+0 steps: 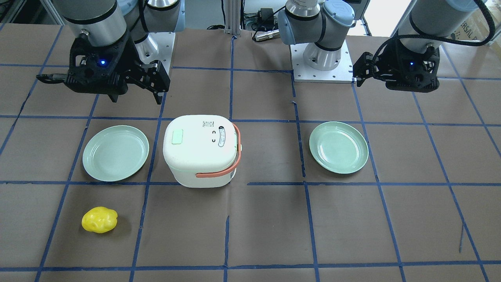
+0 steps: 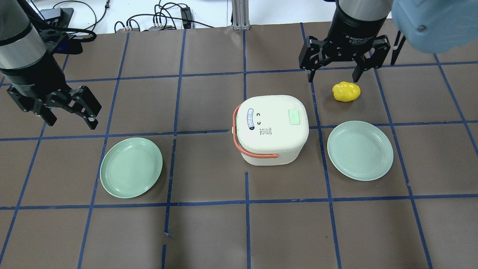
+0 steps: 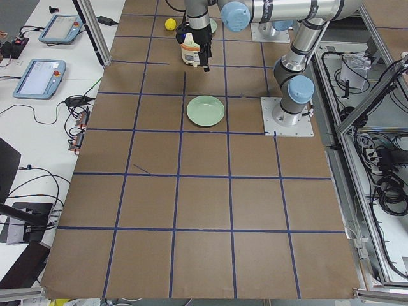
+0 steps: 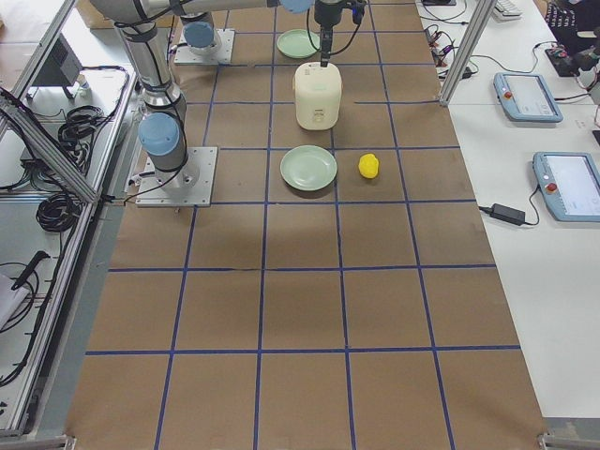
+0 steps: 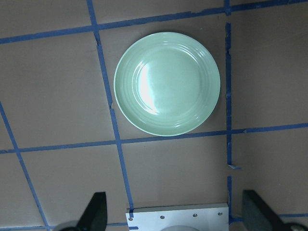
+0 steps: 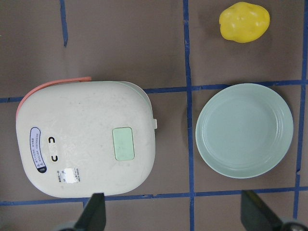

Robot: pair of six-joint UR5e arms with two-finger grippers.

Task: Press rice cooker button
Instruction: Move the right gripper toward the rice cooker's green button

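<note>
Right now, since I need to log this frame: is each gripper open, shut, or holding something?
Left gripper: open, holding nothing.
Right gripper: open, holding nothing.

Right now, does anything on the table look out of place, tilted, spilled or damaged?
Nothing serious. The cooker stands upright with its lid shut, and the left plate and right plate lie flat and empty. Only the yellow item lies loose on the table, on no plate. No spill shows.
</note>
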